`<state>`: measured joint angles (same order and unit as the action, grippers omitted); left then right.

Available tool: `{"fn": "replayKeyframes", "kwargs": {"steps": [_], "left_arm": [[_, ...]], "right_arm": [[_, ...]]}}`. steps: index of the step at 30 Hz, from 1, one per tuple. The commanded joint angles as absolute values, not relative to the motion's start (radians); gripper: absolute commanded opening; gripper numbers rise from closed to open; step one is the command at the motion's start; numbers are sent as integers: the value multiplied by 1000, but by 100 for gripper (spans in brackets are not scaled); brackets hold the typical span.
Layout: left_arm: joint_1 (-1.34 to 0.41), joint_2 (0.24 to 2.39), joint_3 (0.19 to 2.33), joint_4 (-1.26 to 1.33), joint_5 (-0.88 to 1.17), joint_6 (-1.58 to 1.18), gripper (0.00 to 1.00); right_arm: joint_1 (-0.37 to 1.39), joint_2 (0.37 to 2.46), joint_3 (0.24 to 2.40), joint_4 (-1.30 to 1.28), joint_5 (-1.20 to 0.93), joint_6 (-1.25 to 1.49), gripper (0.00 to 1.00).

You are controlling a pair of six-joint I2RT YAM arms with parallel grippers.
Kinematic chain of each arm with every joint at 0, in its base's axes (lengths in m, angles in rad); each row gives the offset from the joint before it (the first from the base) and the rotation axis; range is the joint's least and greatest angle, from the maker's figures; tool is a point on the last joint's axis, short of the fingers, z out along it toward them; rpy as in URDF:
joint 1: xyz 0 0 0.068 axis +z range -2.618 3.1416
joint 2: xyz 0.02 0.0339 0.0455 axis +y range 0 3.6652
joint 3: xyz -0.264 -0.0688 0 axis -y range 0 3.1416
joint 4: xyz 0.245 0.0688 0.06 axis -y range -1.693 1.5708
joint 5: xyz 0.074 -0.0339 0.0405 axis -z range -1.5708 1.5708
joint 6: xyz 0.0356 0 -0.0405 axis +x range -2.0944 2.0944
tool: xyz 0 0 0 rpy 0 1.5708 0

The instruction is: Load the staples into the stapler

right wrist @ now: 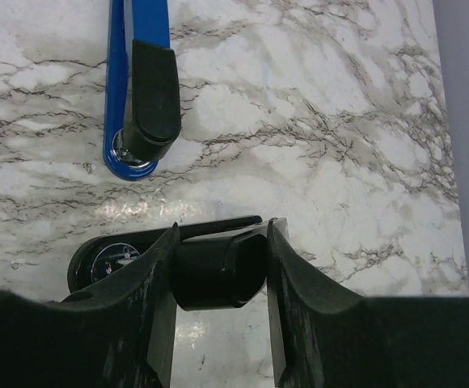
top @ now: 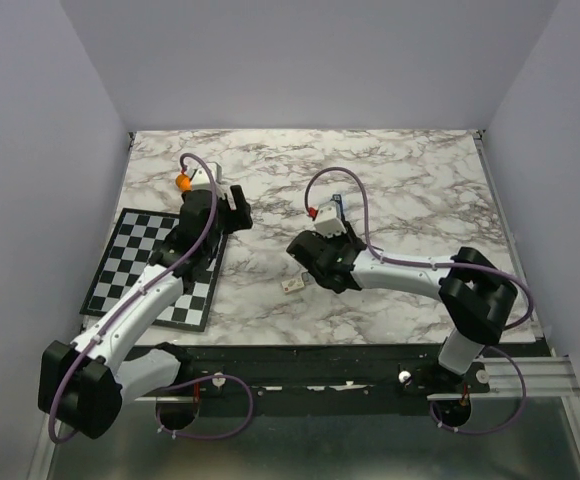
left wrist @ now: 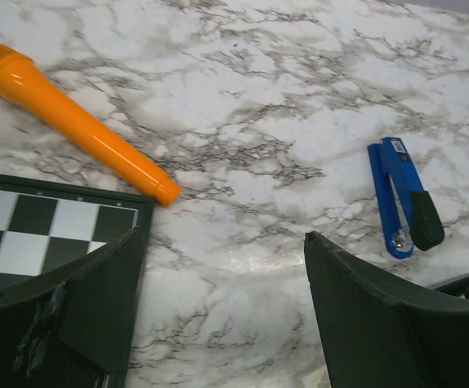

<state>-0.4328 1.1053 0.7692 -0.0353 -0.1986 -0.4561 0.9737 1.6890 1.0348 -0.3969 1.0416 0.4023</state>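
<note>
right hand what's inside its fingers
A black stapler is clamped between the right hand's fingers. Its rounded end sticks out past one finger; the part nearer the camera is covered by the hand.

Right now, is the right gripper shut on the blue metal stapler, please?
Not quite: the right gripper is shut on a black plastic object; the blue metal stapler lies free on the marble table, per the right wrist view.
</note>
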Motion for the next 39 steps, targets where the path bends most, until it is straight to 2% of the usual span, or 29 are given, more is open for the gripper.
{"fn": "replayKeyframes", "kwargs": {"steps": [1,7,8,13,27,31,39], "left_arm": [[-428,1045,801,-213,-385,-246,88],[-428,1022,723,-138,-380,-235,89],[-428,1023,726,-135,-379,-229,89],[-428,1008,729,-124,-377,-218,89],[-428,970,724,-121,-354,-207,89],[-428,951,723,-121,-331,-206,89],[-428,922,726,-138,-341,-189,89]], "right_arm": [[969,1836,1031,-586,853,660,40],[969,1885,1083,-629,825,667,46],[969,1879,1080,-614,807,663,51],[971,1832,1069,-601,753,666,60],[971,1645,1043,-505,549,566,68],[968,1582,1039,-538,546,549,64],[916,1497,1009,-603,482,551,47]]}}
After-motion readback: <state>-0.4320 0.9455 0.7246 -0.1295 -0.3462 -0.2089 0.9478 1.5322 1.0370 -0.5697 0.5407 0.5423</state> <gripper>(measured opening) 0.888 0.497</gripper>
